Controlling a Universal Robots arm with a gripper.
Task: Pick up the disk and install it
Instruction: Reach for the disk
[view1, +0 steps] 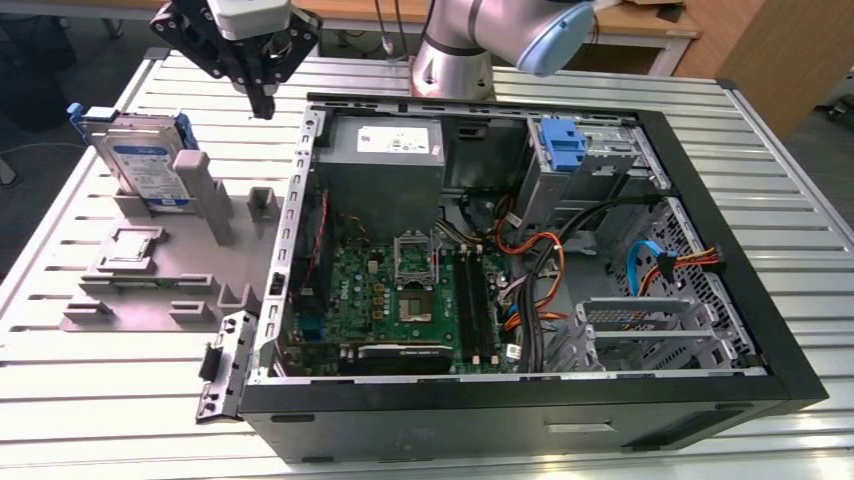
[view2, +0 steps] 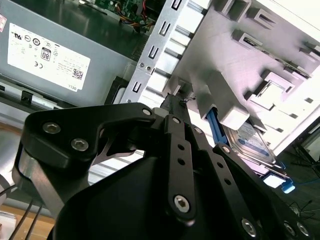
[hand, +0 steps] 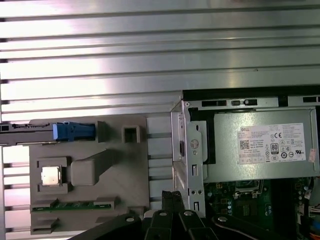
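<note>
Disk (view1: 142, 165) upright in grey fixture (view1: 134, 300); pincer (view1: 263, 108) pressed together, empty, between disk and computer case (view1: 534, 412).

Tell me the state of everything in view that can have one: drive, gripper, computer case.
Silver rectangular hard drive with blue side rails: standing on edge in the grey plastic holder, not gripped.
Black gripper: shut, empty, clear of the drive.
Black computer tower case: lying on its side, side panel off.

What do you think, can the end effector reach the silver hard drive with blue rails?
Probably yes: the end effector hangs beside the silver hard drive, its top free above the grey holder.
</note>
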